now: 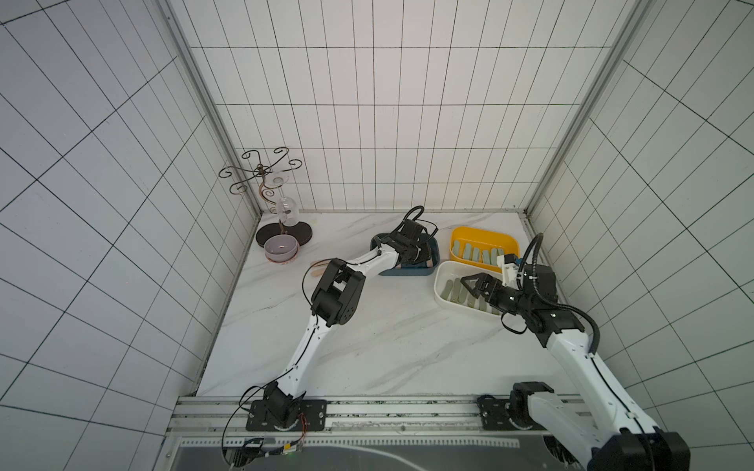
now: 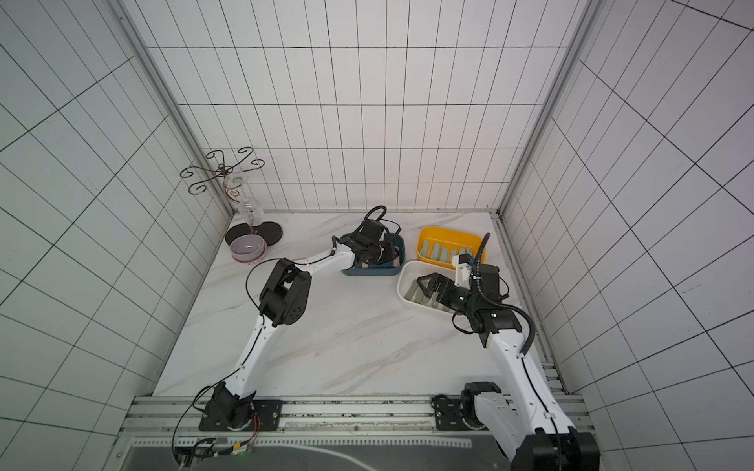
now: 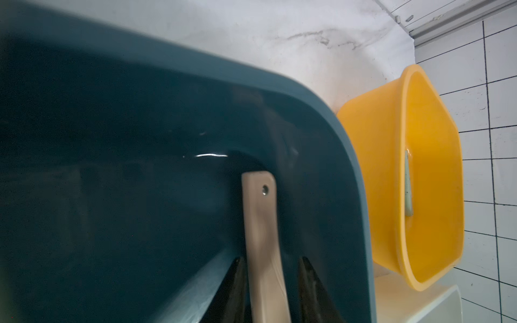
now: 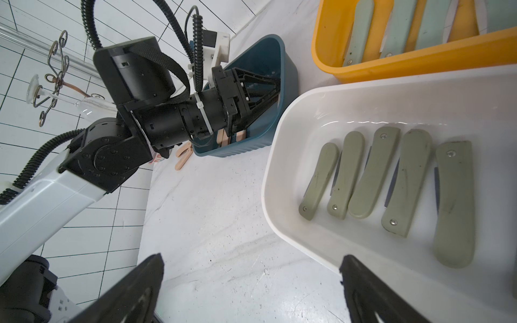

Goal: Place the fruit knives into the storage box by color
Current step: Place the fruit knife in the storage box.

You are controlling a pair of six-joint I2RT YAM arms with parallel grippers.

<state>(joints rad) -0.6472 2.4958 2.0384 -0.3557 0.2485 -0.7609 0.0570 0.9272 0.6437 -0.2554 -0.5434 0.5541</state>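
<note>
Catches the left hand [image 3: 270, 260] low inside the blue box [image 3: 195, 72], fingers [image 3: 233, 293] slightly parted either side of a peach-pink knife [image 3: 261, 223], a sliver of gap showing along one flank and so, by the look of it, not clamped. Shows that knife lying on the box floor, long axis in line with the hand's reach, riveted end tucked into the rounded corner. Finds the right hand [image 4: 253, 257] empty, jaws spread wide, hanging over the near rim of the white box [image 4: 272, 179], with five olive knives [image 4: 372, 173] laid side by side just ahead of it; puts the pale mint knives [image 4: 397, 30] in the yellow box [image 4: 324, 50] just behind. Leaves at least two more peach-pink knives [image 4: 181, 160] loose on the worktop [image 4: 218, 223], just beside the blue box on its outer side, toward the wire glass rack [image 1: 260, 169], lengthwise roughly toward the box wall. Points to the left arm as the nearer one, the right hand standing well apart across the blue box. Calls, most likely, for lifting clear of the box and drawing back along the arm's own line, the loose knives lying behind the hand rather than ahead of it, close by the elbow, so turning the wrist to meet their length before closing
</note>
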